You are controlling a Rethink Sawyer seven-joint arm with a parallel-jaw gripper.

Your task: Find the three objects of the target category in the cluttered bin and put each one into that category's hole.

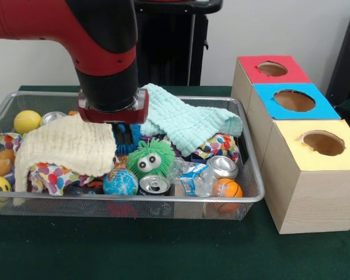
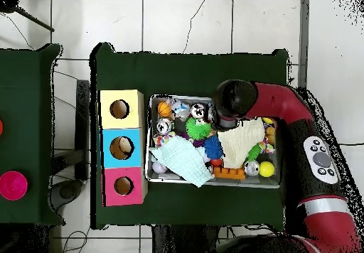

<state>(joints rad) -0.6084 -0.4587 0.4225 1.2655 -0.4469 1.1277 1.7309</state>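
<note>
Arm low over the wire basket (image 1: 252, 195), among the clutter.
Claw (image 1: 123, 135) buried beside the cream waffle cloth (image 1: 67, 147); cannot tell whether clenched or released. Dotted cloth (image 1: 51, 175) beneath it, yellow box hole (image 1: 322, 142) well apart.

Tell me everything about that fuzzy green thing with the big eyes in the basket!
The green fuzzy toy is a round ball covered in soft, spiky strands, with two large white eyes with black pupils facing the front camera. It sits upright near the middle of the wire bin. A blue spiky toy is right behind it, a globe-patterned ball and a drink can rest at its front, and a mint-green cloth lies just behind.
</note>
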